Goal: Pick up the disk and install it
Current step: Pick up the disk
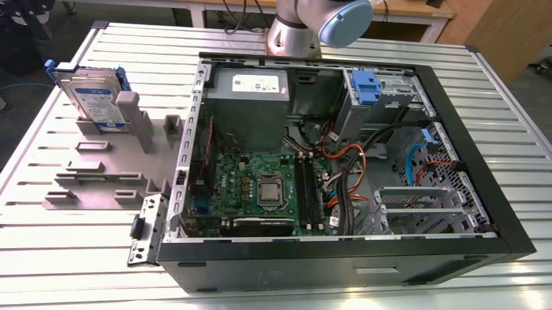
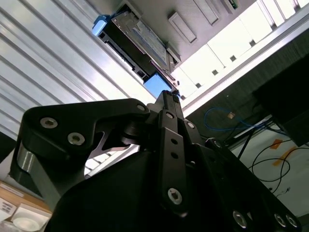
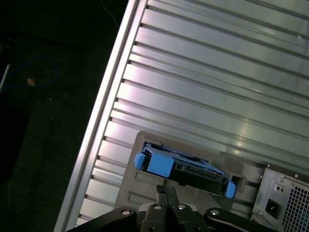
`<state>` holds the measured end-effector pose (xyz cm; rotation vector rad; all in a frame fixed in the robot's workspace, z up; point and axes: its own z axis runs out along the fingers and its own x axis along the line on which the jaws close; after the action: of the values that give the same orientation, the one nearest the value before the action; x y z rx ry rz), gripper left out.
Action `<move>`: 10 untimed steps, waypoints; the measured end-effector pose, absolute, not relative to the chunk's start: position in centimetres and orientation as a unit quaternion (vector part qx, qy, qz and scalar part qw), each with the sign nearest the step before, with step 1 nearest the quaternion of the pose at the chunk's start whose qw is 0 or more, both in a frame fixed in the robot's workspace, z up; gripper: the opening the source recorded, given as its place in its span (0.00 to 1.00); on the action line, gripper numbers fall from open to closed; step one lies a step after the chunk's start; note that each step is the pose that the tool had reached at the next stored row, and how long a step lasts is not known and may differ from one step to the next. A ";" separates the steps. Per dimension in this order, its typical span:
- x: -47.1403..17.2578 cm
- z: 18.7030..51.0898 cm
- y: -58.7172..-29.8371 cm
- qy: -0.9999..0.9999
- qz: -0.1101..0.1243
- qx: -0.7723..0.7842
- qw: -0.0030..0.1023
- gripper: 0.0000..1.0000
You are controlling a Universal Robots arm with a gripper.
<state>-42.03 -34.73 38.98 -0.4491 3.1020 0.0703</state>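
You've got the pincer point(image 3: 166, 190) closed together, empty, off the disk point(image 3: 188, 169). Disk stands on edge in the grey rack point(image 1: 95, 181) on the surface point(image 1: 77, 258).

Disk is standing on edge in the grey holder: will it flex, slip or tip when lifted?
Probably stiff: the disk is a metal-cased drive in a blue plastic frame. Likely heavy for its size, being solid metal. Standing on its narrow edge in the grey holder, it might tip if nudged sideways.
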 end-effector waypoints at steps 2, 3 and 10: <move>-42.0 39.0 -34.7 0.989 0.022 -0.145 0.003 0.11; -42.0 39.0 -34.7 0.989 0.022 -0.146 0.003 0.11; -42.0 39.0 -34.7 0.988 0.022 -0.151 0.003 0.11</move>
<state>-42.03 -34.73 38.98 -0.4737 3.0987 0.0704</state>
